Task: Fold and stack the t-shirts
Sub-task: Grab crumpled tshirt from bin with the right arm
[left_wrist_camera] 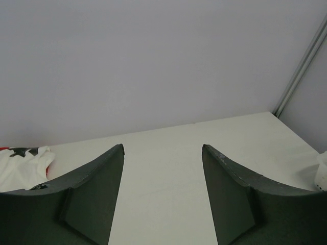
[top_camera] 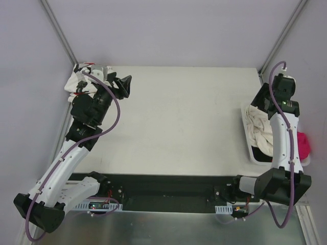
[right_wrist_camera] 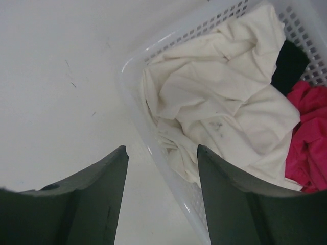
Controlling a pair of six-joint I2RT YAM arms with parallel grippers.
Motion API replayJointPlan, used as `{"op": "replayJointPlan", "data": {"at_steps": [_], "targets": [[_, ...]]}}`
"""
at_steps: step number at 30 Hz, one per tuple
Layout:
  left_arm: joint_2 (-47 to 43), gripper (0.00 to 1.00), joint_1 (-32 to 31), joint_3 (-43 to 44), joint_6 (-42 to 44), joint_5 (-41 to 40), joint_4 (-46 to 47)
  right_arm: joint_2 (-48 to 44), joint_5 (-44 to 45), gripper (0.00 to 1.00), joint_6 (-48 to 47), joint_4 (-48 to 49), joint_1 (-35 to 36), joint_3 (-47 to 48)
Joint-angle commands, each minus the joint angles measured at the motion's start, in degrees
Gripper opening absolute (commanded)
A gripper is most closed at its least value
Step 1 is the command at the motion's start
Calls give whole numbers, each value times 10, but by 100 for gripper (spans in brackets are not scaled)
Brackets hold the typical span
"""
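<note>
Right gripper [right_wrist_camera: 162,149] spread, empty, over the basket [right_wrist_camera: 168,38] — looks lined up for the cream t-shirt [right_wrist_camera: 219,97]; left gripper [left_wrist_camera: 162,148] also agape, empty — star-print t-shirt [left_wrist_camera: 20,166] parked aside

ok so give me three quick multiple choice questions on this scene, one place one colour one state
1. Where does the star-print t-shirt lie? A) far left corner of the table B) near right corner C) middle
2. What colour is the bright cloth beside the cream t-shirt in the basket? A) green B) pink C) yellow
3. How are the right fingers? A) shut on cloth B) open, holding nothing C) shut, empty
Answers: 1A, the top view shows it there; 2B, the pink cloth lies against it; 3B, a bare gap between them.
</note>
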Motion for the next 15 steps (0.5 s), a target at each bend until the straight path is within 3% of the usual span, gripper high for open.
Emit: {"op": "replayJointPlan", "data": {"at_steps": [1, 5, 15], "targets": [[12, 62, -1, 10, -18, 15, 17, 21, -15, 59, 22, -24, -2, -13], [25, 62, -1, 18, -21, 21, 8, 26, -16, 60, 29, 9, -6, -42], [54, 62, -1, 50, -42, 34, -12, 81, -79, 60, 38, 28, -99, -49]]}}
